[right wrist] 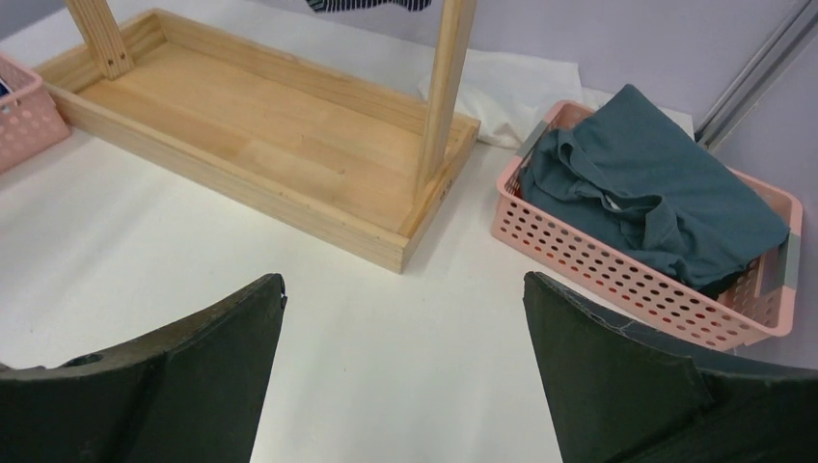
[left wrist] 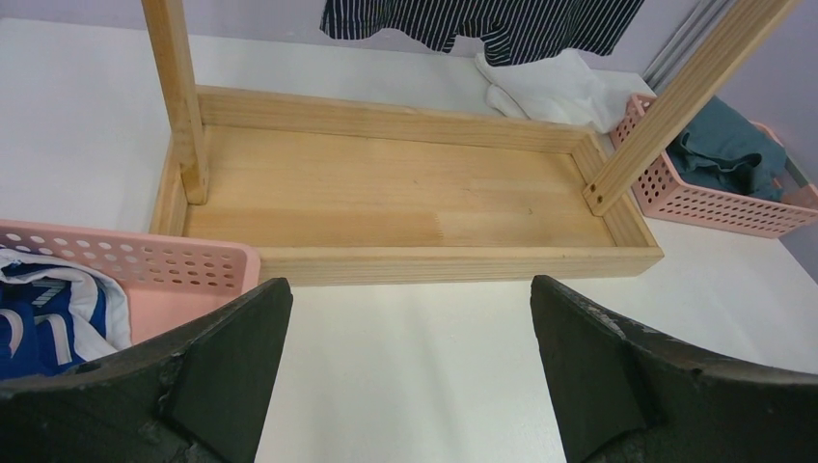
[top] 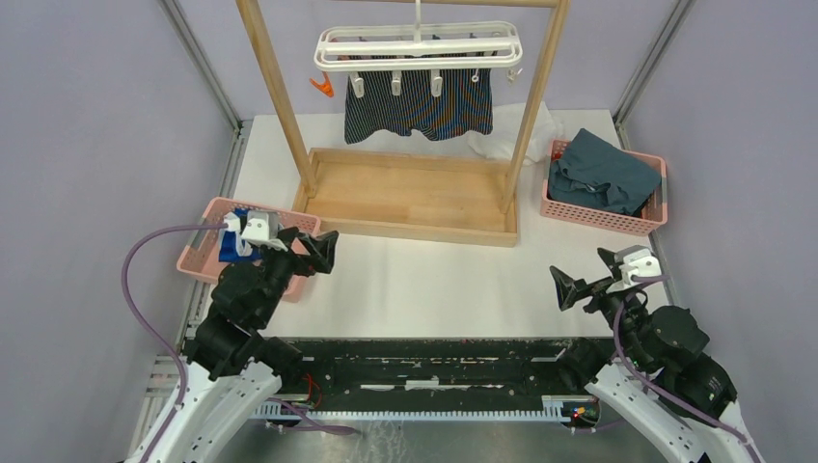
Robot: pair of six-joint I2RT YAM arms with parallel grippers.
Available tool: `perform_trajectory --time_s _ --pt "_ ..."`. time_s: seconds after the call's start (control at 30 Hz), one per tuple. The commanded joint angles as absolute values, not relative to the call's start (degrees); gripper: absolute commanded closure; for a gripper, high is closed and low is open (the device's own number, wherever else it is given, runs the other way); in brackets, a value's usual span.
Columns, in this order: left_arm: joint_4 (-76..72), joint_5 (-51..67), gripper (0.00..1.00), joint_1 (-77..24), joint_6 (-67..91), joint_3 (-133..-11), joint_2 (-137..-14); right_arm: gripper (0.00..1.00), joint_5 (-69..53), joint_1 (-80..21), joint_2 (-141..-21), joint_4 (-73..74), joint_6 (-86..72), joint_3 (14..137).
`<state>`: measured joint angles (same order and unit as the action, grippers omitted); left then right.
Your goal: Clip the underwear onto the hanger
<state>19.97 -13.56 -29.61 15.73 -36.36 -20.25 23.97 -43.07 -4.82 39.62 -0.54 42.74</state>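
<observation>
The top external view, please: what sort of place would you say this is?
Probably a robot lab cell staged for laundry: purple screens enclose a white table, a wooden rack carries a clip hanger with striped underwear, and pink baskets hold clothes.

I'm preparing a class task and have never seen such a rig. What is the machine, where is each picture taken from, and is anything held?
Two robot arms are bolted at the near edge of a table. The wide picture looks down from above and behind them. The other two come from wrist cameras, so the dark shapes at the bottom are that arm's own hand. The left hand and right hand are open and hold nothing. On the table stands a wooden rack; a white hanger hangs from it with underwear clipped on. Two pink baskets hold clothes: the left basket a blue-and-white garment, the right basket a teal cloth.
</observation>
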Motion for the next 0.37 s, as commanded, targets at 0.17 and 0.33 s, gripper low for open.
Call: perform_trajectory --time_s 0.17,0.33 --pt "18.2 -19.2 0.01 -29.4 12.5 -36.2 -18.2 0.0 24.0 -43.0 -1.1 44.5 -0.9 43.4" --pt "19.3 -20.9 0.01 -29.3 13.0 -37.0 -18.7 0.0 25.2 -43.0 -0.8 44.1 -1.1 42.8"
